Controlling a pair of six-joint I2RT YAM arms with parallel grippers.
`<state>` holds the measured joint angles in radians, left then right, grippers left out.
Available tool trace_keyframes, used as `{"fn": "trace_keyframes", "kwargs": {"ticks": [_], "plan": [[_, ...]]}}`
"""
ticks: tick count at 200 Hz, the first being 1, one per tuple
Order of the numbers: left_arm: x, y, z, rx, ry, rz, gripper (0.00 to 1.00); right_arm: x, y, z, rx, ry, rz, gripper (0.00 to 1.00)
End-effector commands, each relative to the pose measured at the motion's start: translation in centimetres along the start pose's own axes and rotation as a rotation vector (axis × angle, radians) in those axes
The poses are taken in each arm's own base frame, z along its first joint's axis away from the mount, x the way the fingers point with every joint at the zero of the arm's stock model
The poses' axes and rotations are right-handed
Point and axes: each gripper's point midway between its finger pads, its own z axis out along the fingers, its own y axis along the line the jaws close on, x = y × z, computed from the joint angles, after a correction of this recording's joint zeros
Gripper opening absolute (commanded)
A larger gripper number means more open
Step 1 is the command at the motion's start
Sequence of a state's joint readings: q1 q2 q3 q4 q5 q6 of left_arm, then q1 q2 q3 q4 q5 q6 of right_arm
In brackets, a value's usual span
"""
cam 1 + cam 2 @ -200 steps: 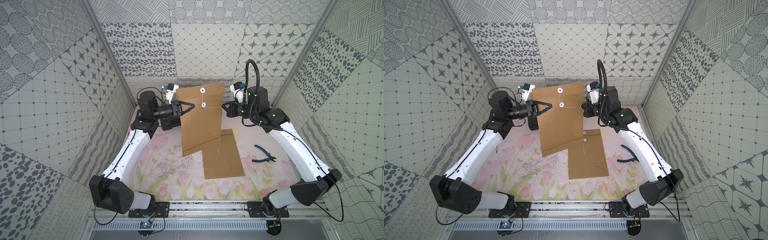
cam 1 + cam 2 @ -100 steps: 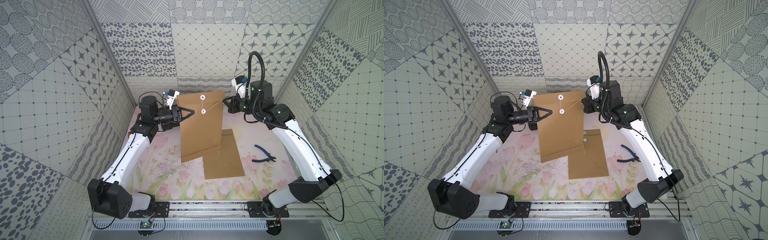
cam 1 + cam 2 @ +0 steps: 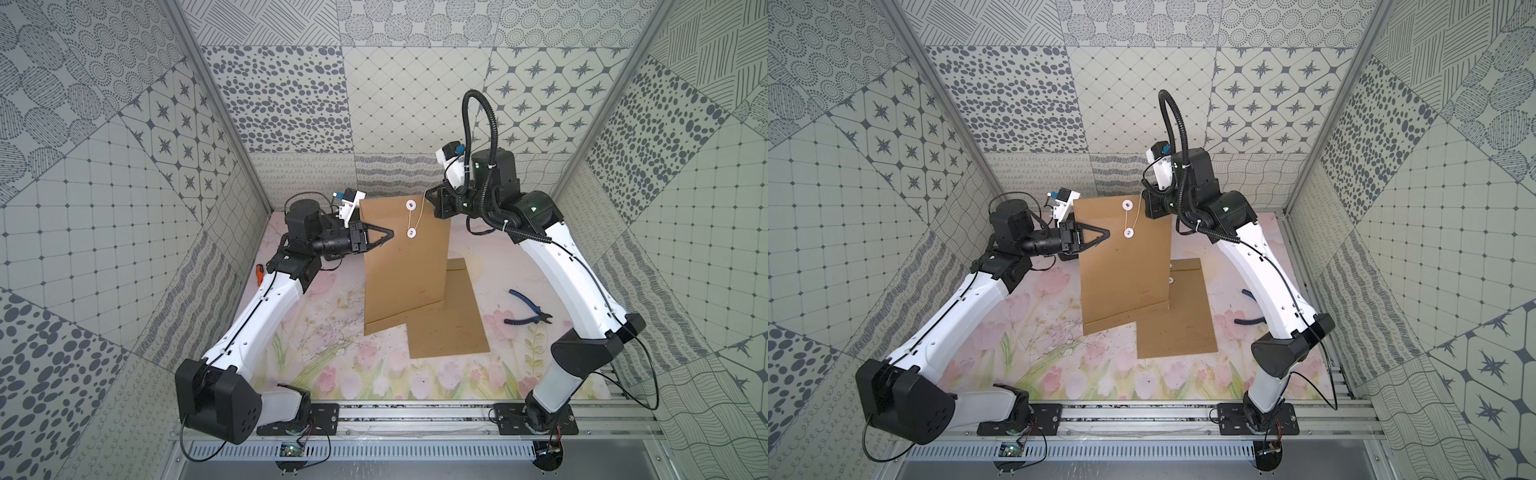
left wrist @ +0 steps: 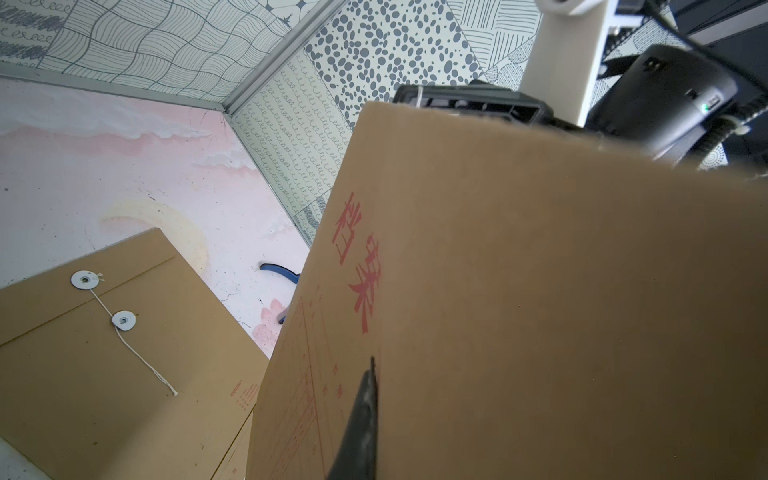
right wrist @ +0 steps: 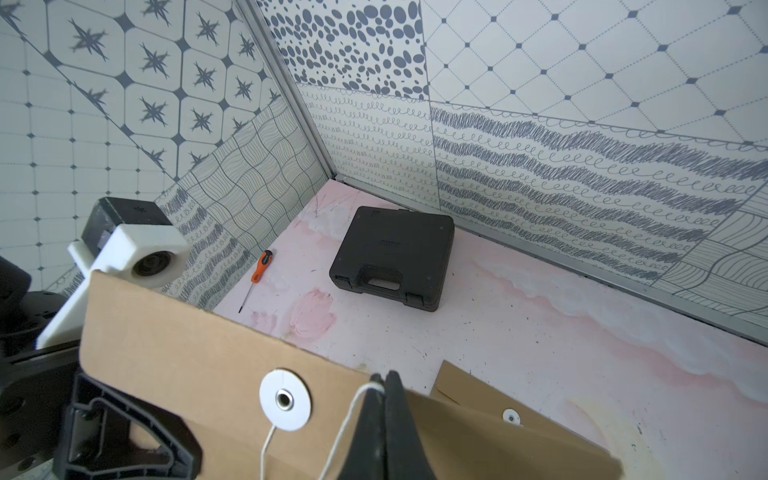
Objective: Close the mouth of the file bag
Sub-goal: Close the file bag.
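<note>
File bag [image 3: 403,270] hangs upright, my left gripper [image 3: 391,234] clamped on it from nine o'clock. My right gripper [image 5: 383,379] pinches its string [image 5: 345,419] at one o'clock. A spare bag [image 3: 453,332] lies beneath, pliers [image 3: 527,312] at three.

You see a brown kraft file bag [image 3: 399,282] held upright, centre-far, discs facing near. White string [image 3: 419,214] runs from upper disc [image 3: 410,204] round lower disc [image 3: 411,233], then up right, slack. Red print on far face.
</note>
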<state>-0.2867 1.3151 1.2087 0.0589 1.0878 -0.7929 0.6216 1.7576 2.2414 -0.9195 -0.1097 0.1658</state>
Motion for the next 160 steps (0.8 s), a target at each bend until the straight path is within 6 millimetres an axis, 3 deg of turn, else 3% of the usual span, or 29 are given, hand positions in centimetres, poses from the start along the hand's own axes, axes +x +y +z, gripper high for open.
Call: {"fn": "trace_keyframes", "kwargs": {"ticks": [1, 82, 119, 160], "plan": [[-0.6, -1.3, 0.6, 0.049, -0.012, 0.07, 0.0, 0.1, 0.5, 0.0, 0.056, 0.022, -0.075, 0.0], [-0.5, -1.0, 1.7, 0.068, 0.002, 0.055, 0.0, 0.9, 6.1, 1.2, -0.03, 0.061, -0.159, 0.0], [-0.8, -1.2, 1.6, 0.067, -0.007, 0.063, 0.0, 1.7, 9.1, 1.0, -0.11, 0.076, -0.174, 0.0], [-1.3, -1.6, 1.5, 0.072, -0.024, 0.074, 0.0, 2.9, 11.1, 0.3, -0.182, 0.094, -0.157, 0.0]]}}
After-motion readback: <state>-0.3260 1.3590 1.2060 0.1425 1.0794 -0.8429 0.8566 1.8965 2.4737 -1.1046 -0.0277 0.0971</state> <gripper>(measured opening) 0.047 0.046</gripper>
